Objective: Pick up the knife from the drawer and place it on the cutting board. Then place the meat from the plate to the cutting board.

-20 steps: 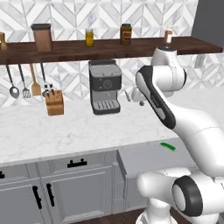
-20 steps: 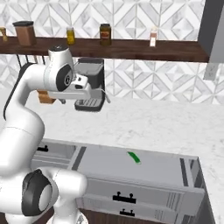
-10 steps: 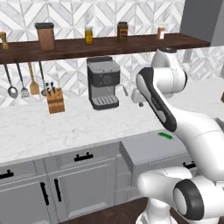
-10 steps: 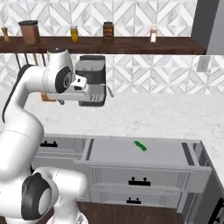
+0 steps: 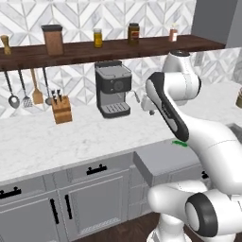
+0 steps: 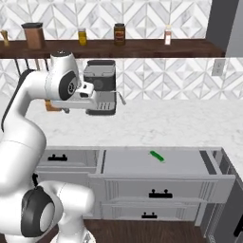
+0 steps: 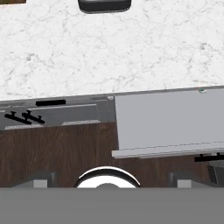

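Left base view: the fingers (image 5: 149, 107) hang up by the coffee machine (image 5: 113, 88), high over the marble bench (image 5: 61, 137). The knife (image 5: 179, 143) lies well below them and off to the right, on the open drawer (image 5: 163, 158), half tucked behind the arm (just the green handle peeking out).

Right base view: the fingers (image 6: 95, 99) sit right in front of the coffee machine (image 6: 101, 88). Can't tell how wide they are. The knife (image 6: 156, 156) rests flat inside the drawer (image 6: 161, 163), well apart from them, lower and to the right.

Hand view: looking straight down, the drawer (image 7: 168, 122) is ahead and right of the fingers, with a tiny green speck of knife (image 7: 201, 91) at its far edge.
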